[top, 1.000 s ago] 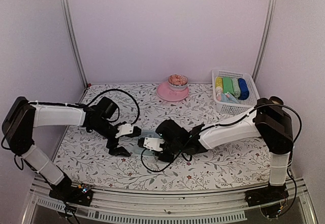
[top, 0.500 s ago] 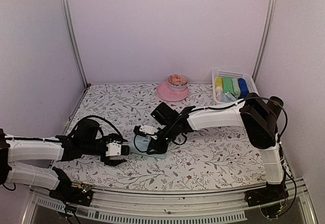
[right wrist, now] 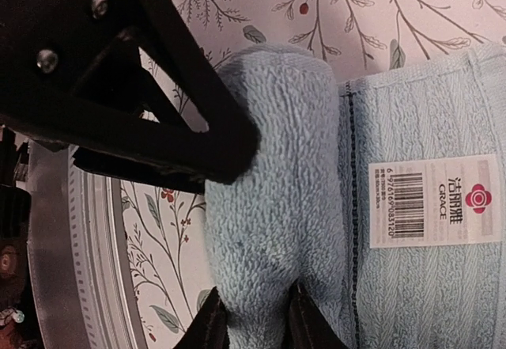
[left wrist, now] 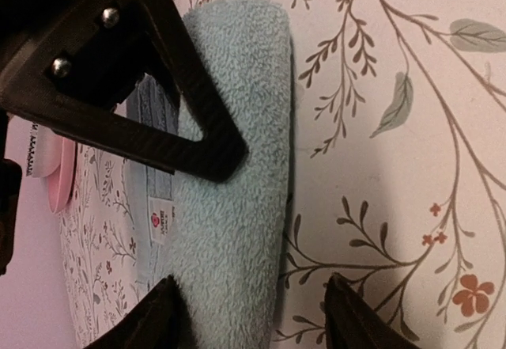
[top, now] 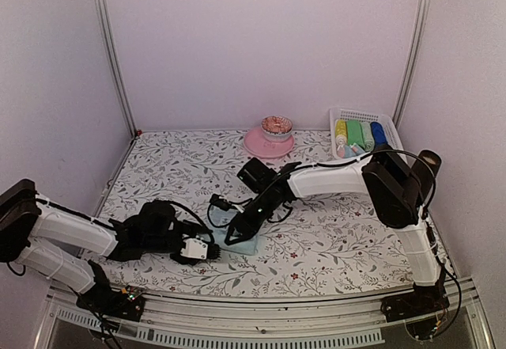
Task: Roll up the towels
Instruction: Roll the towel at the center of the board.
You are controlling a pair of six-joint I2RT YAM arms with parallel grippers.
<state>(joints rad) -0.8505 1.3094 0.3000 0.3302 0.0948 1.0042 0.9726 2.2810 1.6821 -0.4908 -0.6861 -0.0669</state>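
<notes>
You have the pale blue towel (right wrist: 277,206) near the table's (top: 340,238) centre, one edge rolled up. Your right claw (right wrist: 259,325) pinches one end of that roll, narrow, likely to stop it unwinding. Your left claw (left wrist: 257,313) stands wide astride the other end. The table is floral-patterned, with coloured rolls (top: 360,135) in the far-right basket (top: 348,167).

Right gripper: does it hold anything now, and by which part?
Yes. The right gripper pinches the pale blue towel by its rolled-up part.
</notes>
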